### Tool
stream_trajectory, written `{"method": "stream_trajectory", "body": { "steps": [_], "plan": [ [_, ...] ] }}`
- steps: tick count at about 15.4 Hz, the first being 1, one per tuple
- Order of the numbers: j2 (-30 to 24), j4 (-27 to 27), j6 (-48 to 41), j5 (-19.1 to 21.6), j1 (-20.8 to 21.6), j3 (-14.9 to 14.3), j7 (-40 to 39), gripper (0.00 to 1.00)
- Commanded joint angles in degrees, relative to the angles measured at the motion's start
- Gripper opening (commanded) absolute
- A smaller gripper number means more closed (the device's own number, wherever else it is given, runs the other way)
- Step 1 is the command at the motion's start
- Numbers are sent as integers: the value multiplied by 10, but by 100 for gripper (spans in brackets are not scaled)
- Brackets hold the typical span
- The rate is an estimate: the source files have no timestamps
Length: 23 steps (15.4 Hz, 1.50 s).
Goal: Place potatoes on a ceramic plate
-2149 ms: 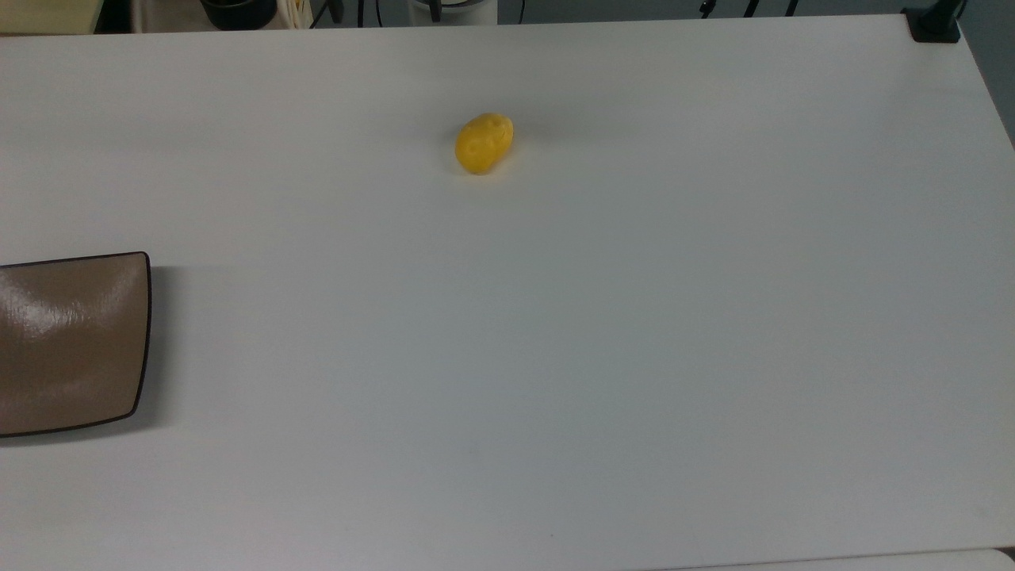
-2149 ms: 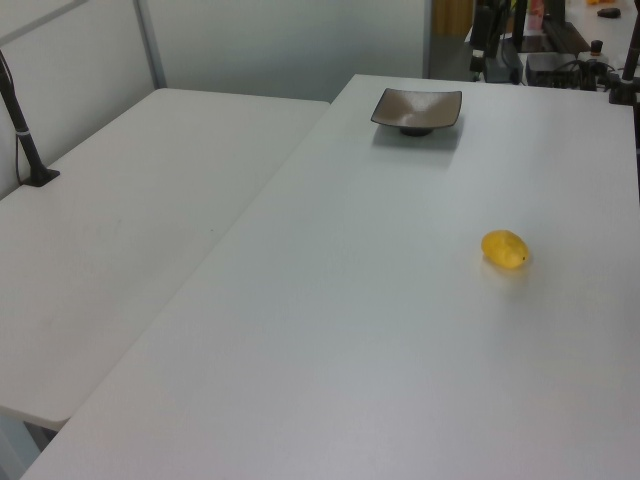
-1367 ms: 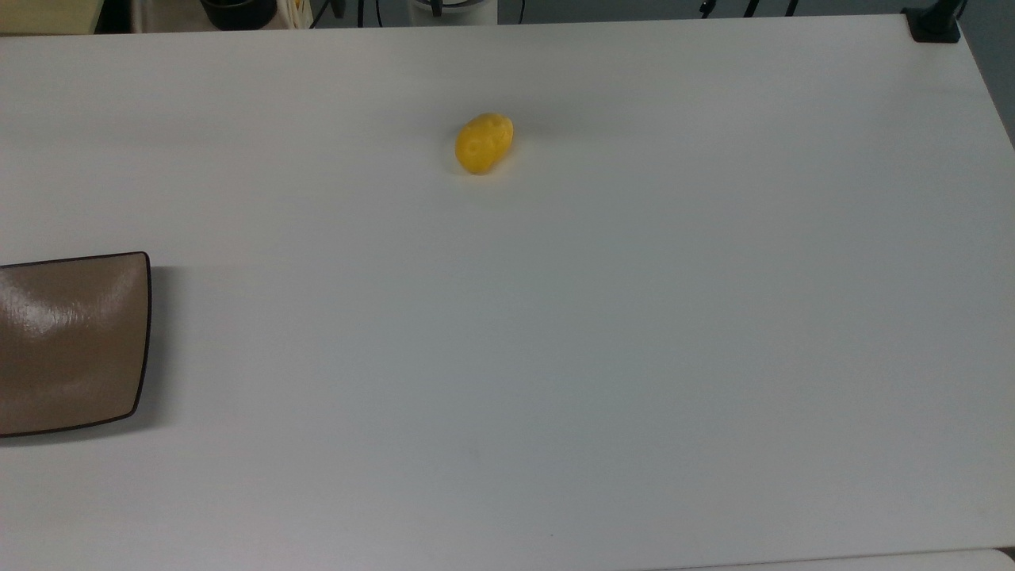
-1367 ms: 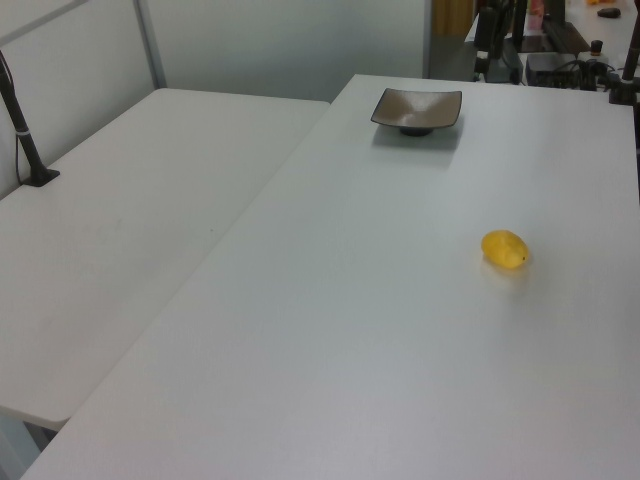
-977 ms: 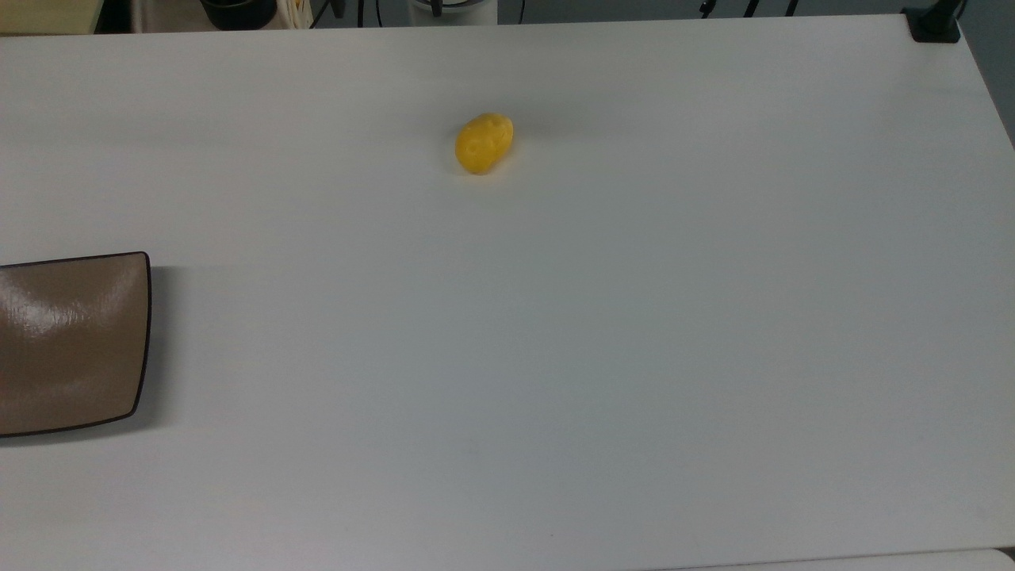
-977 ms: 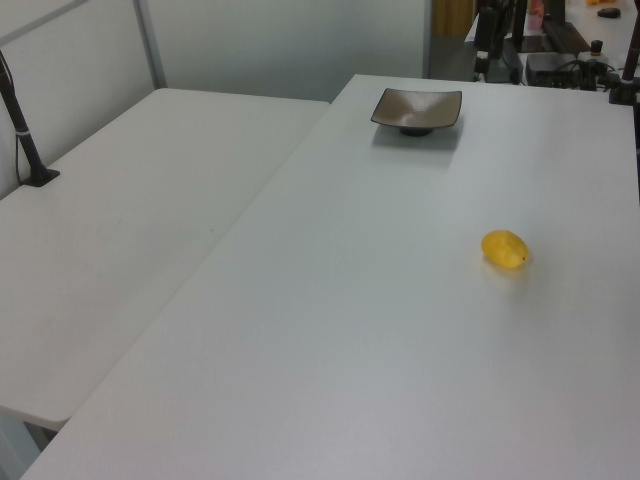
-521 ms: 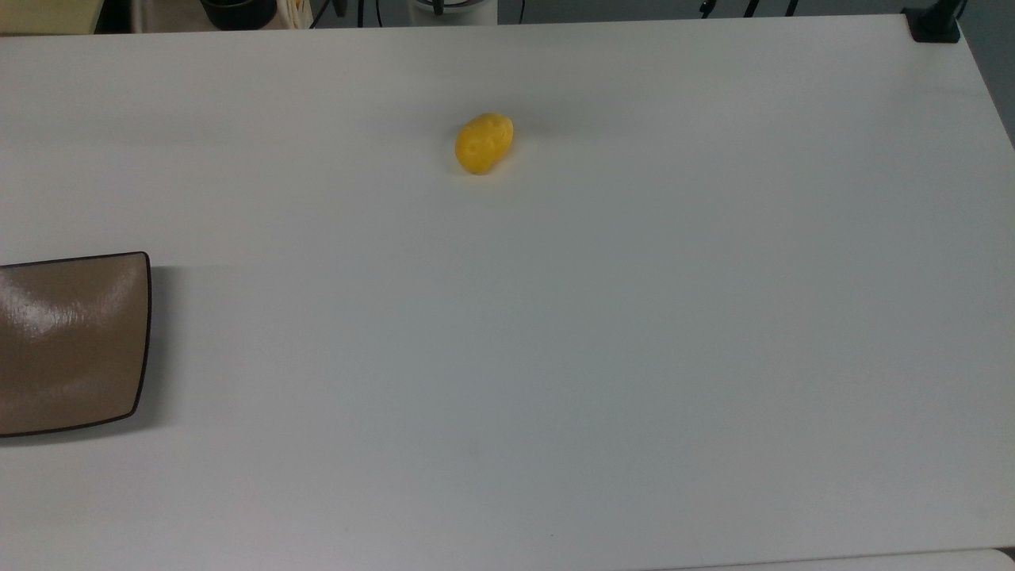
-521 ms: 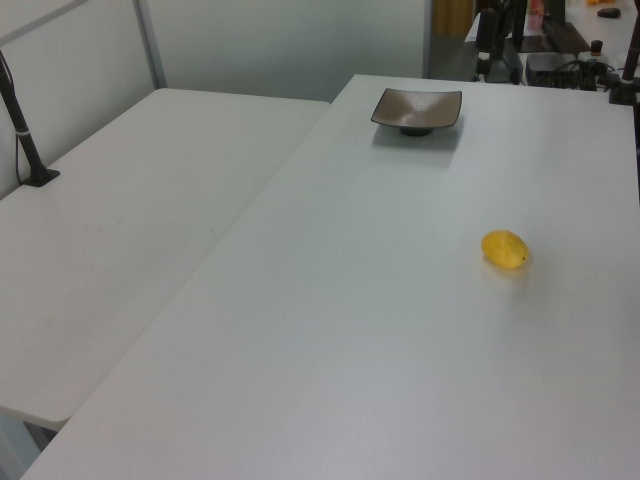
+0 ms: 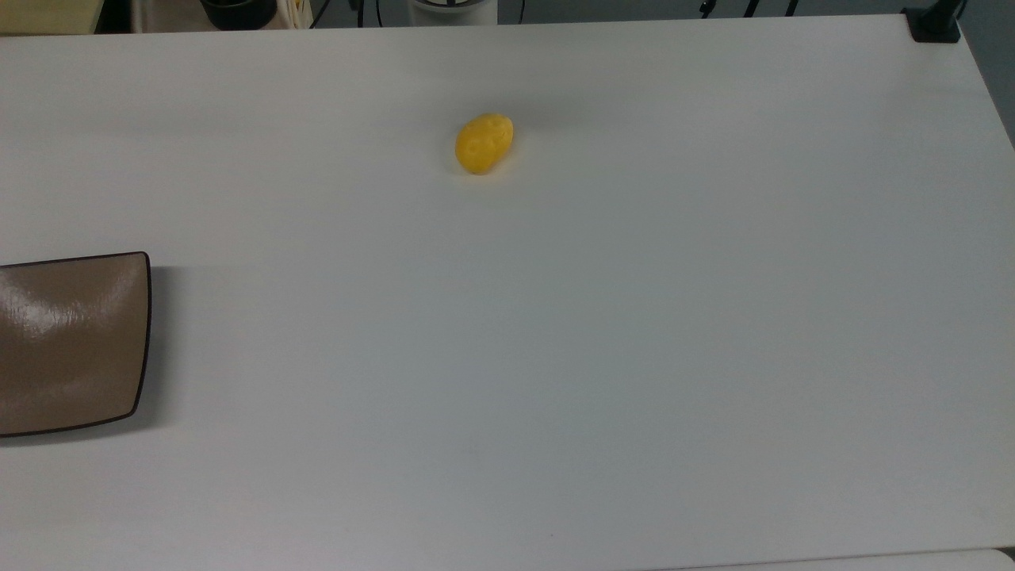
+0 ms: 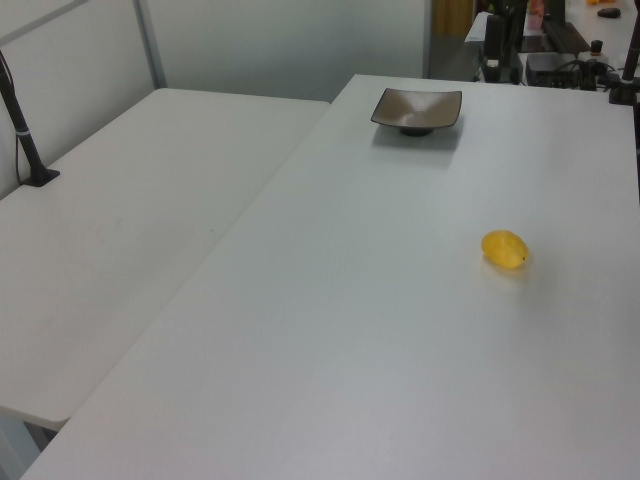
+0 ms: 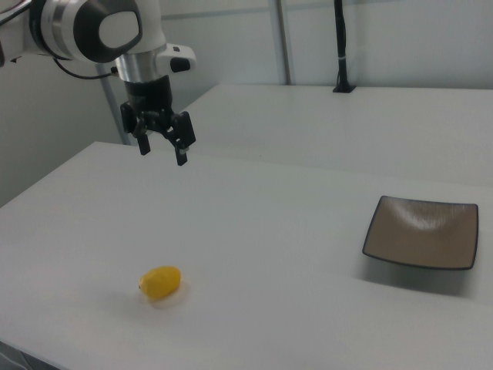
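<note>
A small bright yellow potato lies alone on the white table, toward the far edge in the top view. The left view has the potato at its right; the right view has the potato at its lower left. The glossy tan-brown ceramic plate sits bare at the top view's left edge, far from the potato, and the plate shows in both side views. My gripper hangs open and holds nothing, high above the table, behind and above the potato in the right view.
A second white table adjoins this one on the left view's left, with a black pole clamped on it. A black clamp sits at the top view's far right corner. Dark equipment stands beyond the table's end.
Potato and plate lie where they were. Beyond the table's far edge, a dark part of the arm has shifted slightly.
</note>
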Motion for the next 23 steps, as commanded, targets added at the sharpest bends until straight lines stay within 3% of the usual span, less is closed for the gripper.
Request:
{"method": "stream_trajectory", "body": {
  "steps": [1, 6, 10, 13, 23],
  "plan": [
    [-8, -22, -33, -1, 21, -1, -8, 100],
    [-26, -84, -23, -4, 17, 33, 2, 100],
    [-106, -206, 52, -3, 14, 35, 8, 100],
    [-137, -282, 120, -3, 8, 58, 69, 100],
    [-116, -387, 285, -8, 6, 67, 155, 100]
  ]
}}
